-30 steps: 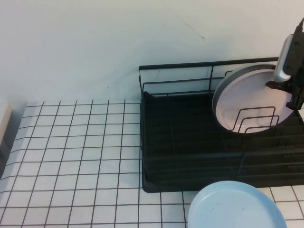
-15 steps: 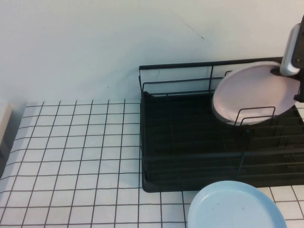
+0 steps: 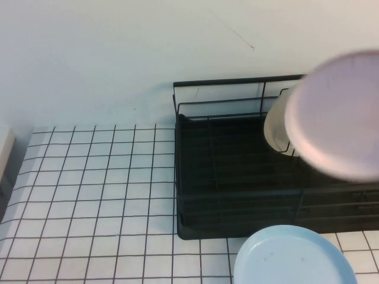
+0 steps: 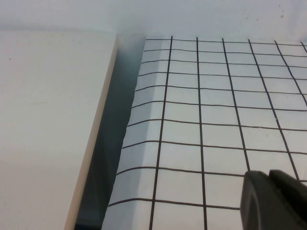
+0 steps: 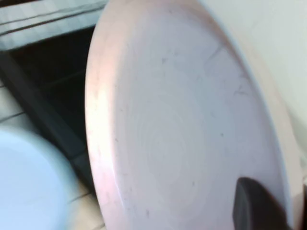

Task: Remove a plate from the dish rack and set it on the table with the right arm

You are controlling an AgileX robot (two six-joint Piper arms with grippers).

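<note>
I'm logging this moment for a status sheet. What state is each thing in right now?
pink plate: lifted clear of the rack, blurred, held by the right gripper
grey-white plate: upright in the dish rack
light blue plate: flat on the table
left gripper: low over the table, holding nothing

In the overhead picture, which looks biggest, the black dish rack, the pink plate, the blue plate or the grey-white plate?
1. Dish rack.
2. Pink plate, lifted nearer the camera, so its look may flatter it; right hand holds it, left hand is parked.
3. Blue plate, cut off by the picture's edge, so unsure.
4. Grey-white plate, mostly hidden.
</note>
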